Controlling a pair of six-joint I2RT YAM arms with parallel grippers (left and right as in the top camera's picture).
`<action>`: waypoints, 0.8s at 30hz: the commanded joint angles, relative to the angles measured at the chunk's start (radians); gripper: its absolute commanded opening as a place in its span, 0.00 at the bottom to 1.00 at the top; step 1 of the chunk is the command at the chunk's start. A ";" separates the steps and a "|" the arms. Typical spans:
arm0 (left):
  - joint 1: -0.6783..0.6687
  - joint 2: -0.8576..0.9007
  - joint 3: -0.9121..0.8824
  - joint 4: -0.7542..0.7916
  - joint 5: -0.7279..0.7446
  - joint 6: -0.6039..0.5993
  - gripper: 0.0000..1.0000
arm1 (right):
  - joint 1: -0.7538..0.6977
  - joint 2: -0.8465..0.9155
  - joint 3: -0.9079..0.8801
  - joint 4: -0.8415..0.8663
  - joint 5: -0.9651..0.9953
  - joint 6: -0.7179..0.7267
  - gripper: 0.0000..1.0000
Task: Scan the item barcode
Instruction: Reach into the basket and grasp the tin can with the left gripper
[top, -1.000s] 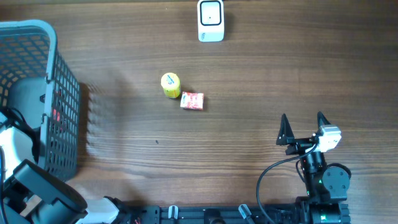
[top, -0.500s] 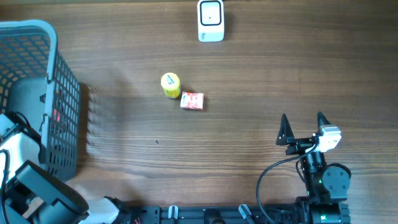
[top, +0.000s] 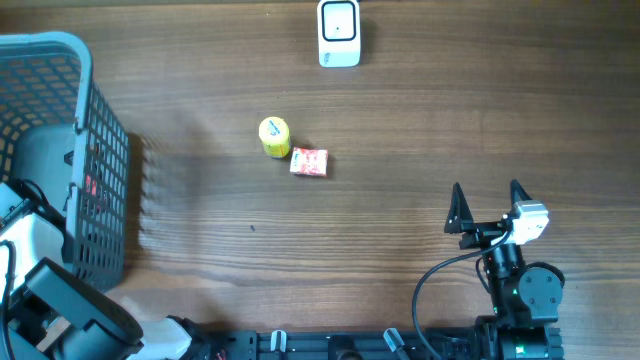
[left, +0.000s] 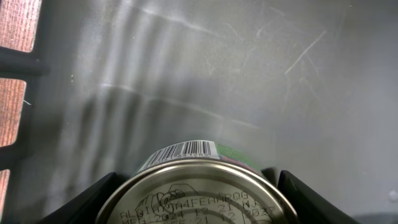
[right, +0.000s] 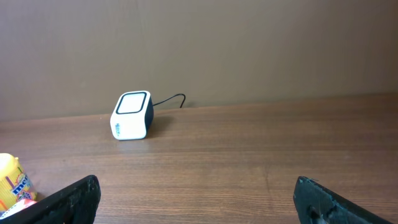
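Since the earlier frame the left arm (top: 28, 232) had shifted slightly inside the grey basket (top: 104, 160). There the left gripper (left: 199, 186) had closed against both sides of a tin can (left: 196, 196). The right gripper (top: 487, 203) stood wide open and empty. The smooth, rounded metal could slip during lifting, or snag the basket wall. The can showed a silver date-stamped end, a green label and a barcode (left: 183, 150).

Mock shop checkout: barcode scanner (top: 339, 33), grey shopping basket (top: 101, 200), wooden table (top: 420, 120).

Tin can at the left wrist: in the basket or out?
In. The can is over the grey basket floor, mesh wall at left, between the left fingers.
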 joint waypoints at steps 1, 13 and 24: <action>-0.002 0.001 -0.040 0.012 0.127 -0.017 0.57 | 0.004 -0.003 -0.001 0.002 0.010 0.016 1.00; -0.002 -0.251 -0.040 0.031 0.206 0.006 0.60 | 0.004 -0.003 -0.001 0.003 0.010 0.016 1.00; -0.002 -0.554 -0.040 0.092 0.299 0.006 0.67 | 0.004 -0.003 -0.001 0.003 0.010 0.016 1.00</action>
